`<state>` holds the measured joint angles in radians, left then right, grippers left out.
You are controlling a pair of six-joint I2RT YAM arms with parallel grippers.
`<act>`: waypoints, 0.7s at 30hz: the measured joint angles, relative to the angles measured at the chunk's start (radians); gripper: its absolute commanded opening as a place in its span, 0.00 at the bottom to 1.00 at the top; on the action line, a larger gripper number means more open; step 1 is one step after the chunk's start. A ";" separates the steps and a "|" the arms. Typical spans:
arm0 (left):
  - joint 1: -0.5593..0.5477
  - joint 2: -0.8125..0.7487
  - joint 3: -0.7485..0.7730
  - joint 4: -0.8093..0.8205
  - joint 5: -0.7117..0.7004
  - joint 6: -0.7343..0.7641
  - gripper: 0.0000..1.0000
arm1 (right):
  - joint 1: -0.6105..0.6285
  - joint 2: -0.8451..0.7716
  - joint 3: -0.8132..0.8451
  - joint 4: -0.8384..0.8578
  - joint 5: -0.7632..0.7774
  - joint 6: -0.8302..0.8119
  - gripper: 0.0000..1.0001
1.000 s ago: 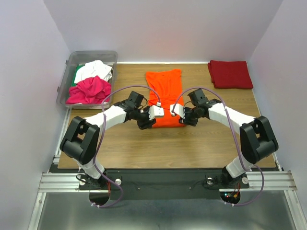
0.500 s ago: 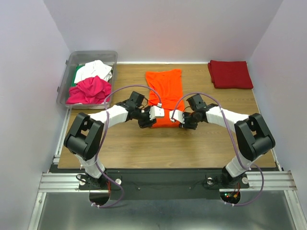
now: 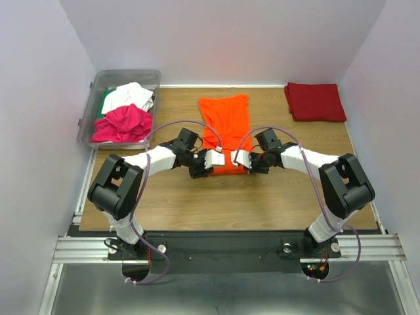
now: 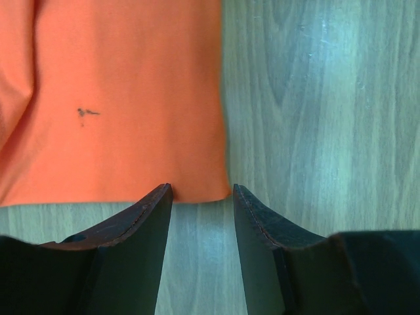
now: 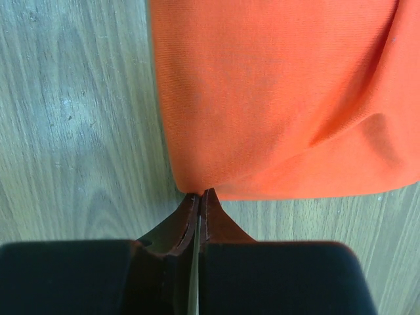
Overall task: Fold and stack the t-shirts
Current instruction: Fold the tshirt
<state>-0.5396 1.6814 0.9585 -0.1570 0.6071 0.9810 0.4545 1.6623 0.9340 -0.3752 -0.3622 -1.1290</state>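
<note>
The orange t-shirt [image 3: 225, 125] lies folded lengthwise in the middle of the table, and both grippers are at its near hem. My left gripper [image 3: 212, 164] is open. In the left wrist view its fingertips [image 4: 165, 195] straddle the near corner of the orange cloth [image 4: 118, 98], with bare wood between them. My right gripper [image 3: 243, 163] is shut, pinching the other near corner of the orange t-shirt [image 5: 275, 98] at its tips [image 5: 199, 195]. A dark red t-shirt [image 3: 315, 101] lies folded at the back right.
A clear plastic bin [image 3: 125, 77] at the back left holds a magenta t-shirt [image 3: 121, 123], a white one [image 3: 128, 95] and a green one [image 3: 105, 102]. White walls close in the table on three sides.
Both grippers have come down to the orange t-shirt's near hem. The right jaws have closed on its corner. The left jaws have stayed open.
</note>
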 measured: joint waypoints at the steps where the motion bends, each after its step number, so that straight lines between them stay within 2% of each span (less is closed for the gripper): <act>1: -0.003 0.000 -0.003 0.000 0.002 0.005 0.51 | 0.000 0.000 0.000 0.001 0.000 0.000 0.01; 4: -0.016 0.000 -0.016 0.009 0.000 0.013 0.46 | 0.000 0.001 0.000 0.002 0.000 0.000 0.01; 6: -0.026 0.000 -0.019 0.010 -0.008 0.012 0.38 | 0.000 0.001 0.000 0.002 0.000 0.003 0.01; 9: -0.031 0.005 -0.019 0.019 -0.020 0.008 0.16 | 0.000 0.001 0.000 0.002 0.000 0.009 0.01; 11: -0.033 0.016 -0.016 0.018 -0.034 0.004 0.06 | 0.000 0.001 0.000 0.002 0.000 0.016 0.01; 13: -0.033 0.020 -0.015 0.018 -0.041 0.004 0.00 | 0.000 0.001 0.002 0.002 0.000 0.029 0.00; 21: -0.001 -0.044 0.014 -0.053 -0.031 -0.026 0.00 | 0.000 -0.037 0.032 -0.053 0.000 0.126 0.00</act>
<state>-0.5404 1.6375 0.9730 -0.2100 0.5766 0.9546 0.4541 1.6249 0.9665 -0.4286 -0.3626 -1.0027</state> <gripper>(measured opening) 0.023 0.028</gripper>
